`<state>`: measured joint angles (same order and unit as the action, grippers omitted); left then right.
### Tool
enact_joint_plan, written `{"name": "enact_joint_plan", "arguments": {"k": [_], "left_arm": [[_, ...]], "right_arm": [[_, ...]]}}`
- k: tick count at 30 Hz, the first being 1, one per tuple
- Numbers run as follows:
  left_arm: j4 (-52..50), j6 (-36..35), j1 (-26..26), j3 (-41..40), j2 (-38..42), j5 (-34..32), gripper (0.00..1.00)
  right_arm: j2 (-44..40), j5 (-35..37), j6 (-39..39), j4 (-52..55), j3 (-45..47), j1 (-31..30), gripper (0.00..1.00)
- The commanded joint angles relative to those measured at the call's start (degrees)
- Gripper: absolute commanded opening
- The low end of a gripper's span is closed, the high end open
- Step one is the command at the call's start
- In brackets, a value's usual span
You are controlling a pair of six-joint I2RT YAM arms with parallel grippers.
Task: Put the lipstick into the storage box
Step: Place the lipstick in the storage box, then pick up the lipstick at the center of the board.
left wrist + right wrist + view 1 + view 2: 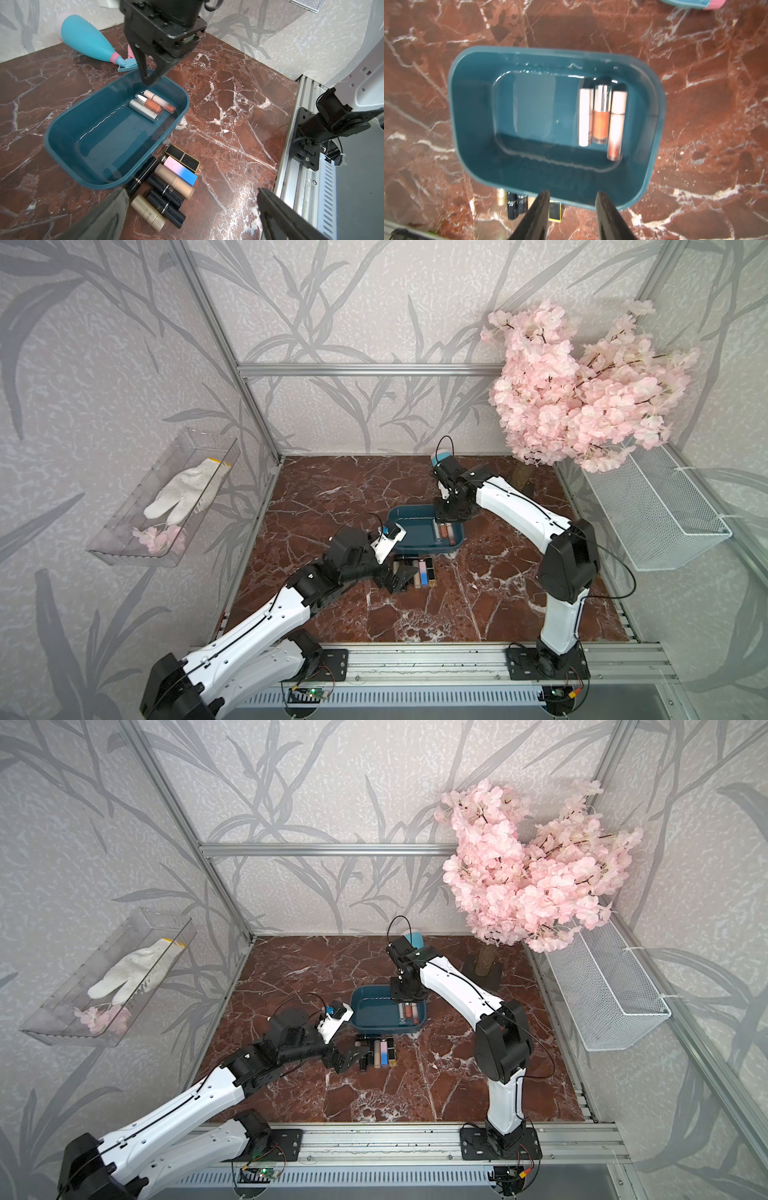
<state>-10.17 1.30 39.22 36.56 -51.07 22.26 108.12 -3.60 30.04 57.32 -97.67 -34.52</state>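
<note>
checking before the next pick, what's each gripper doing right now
left gripper: open, holding nothing
right gripper: open, holding nothing, over the box

Both arms reach forward, left hand (192,190) raised with fingers wide, right hand (573,192) pointing down, parted, empty.

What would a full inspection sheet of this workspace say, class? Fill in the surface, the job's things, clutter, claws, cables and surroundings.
Surface: red-brown marble tabletop with white veins.
Job's things: storage box holds three lipsticks side by side; seven more lipsticks lie clustered on the table beside it.
Clutter: teal spray bottle lying on its side behind the box.
Claws: right claw open, empty, above the storage box; left claw open, empty, at the cluster.
Cables: black cable looping off the right wrist; no snag seen.
Surroundings: pink blossom tree, white wire basket, clear tray holding a white glove.
</note>
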Motion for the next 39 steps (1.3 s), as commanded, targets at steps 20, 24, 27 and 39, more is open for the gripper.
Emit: {"name": "enact_joint_plan", "arguments": {"k": [20,24,27,39], "left_arm": [[-9.02,19.02,-0.08,-8.59,11.52,-9.8,1.0],[-12.81,22.2,-0.18,-7.01,10.85,-13.59,1.0],[-15.38,23.7,-0.2,-5.68,9.85,-15.43,1.0],[-16.59,20.61,-0.18,-4.83,9.8,-15.82,1.0]], "right_arm": [[-9.11,2.5,6.05,-5.45,23.5,-16.25,0.46],[-6.65,2.63,5.44,-6.95,23.52,-16.54,0.46],[-4.52,2.61,4.64,-7.74,22.54,-16.53,0.46],[2.31,2.63,2.92,-8.45,18.76,-16.45,0.46]]}}
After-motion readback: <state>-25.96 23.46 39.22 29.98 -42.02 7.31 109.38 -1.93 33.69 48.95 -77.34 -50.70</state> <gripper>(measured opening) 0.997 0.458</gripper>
